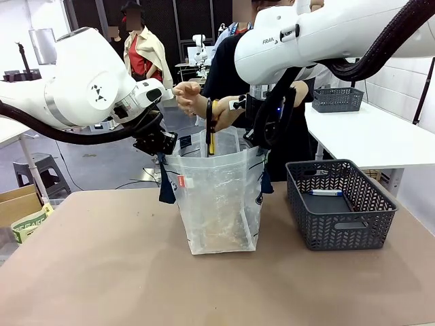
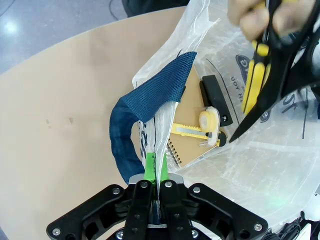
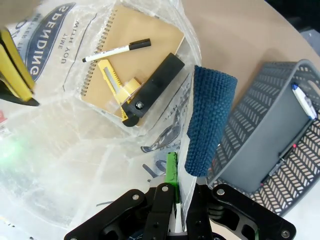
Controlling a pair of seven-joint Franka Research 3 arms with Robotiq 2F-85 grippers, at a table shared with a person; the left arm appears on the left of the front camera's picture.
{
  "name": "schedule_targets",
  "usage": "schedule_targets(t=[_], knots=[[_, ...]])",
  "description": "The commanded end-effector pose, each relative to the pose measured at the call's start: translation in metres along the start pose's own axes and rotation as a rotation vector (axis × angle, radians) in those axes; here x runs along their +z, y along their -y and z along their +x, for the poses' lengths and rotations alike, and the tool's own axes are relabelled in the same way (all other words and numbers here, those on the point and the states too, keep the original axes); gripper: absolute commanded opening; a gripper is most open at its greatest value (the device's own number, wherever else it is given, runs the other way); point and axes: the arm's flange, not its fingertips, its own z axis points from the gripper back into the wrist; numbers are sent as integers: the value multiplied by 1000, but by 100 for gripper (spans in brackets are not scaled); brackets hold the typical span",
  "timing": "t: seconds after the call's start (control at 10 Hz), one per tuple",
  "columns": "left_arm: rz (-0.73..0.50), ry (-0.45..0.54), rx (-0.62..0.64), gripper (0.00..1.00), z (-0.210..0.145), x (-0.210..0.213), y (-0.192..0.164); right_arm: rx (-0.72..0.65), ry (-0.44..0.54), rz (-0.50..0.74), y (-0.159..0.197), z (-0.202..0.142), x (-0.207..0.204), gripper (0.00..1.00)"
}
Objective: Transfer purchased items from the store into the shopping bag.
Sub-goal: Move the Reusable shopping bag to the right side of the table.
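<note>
Shopping bag (image 1: 217,197): clear plastic, standing upright at the middle of the bench (image 1: 102,272), mouth held wide between my two hands. My left hand (image 2: 156,162) is pinched fully shut on the rim beside one navy strap handle (image 2: 150,100). My right hand (image 3: 175,167) is likewise clamped shut on the opposite rim, next to the other strap handle (image 3: 210,120).

Above the mouth, the person's fingers (image 1: 190,98) hold a yellow-and-black tool (image 1: 211,129) with a pointed black tip. Its long axis is upright, tip down, just inside the rim.

On the bag's floor a brown spiral notebook (image 3: 135,55) lies flat. Across it lies a white marker with a black cap (image 3: 117,50). A yellow utility knife (image 3: 112,77) lies slantwise on the notebook. A black bar-shaped item (image 3: 155,82) lies partly over the knife. A small round tape dispenser (image 2: 209,122) rests on the knife in the left wrist view.

Just right of the bag stands a dark grey mesh basket (image 1: 340,204), apart from it. Inside, a white-and-blue pen (image 1: 325,192) lies flat, its long axis running left to right.
</note>
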Motion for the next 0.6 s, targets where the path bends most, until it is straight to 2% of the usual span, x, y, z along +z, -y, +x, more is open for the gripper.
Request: schedule_targets(t=[0.0,0.5], knots=[[2,2,1,0,0,1,-1,-1,2,-2,1,-1,0,0],[2,2,1,0,0,1,-1,-1,2,-2,1,-1,0,0]])
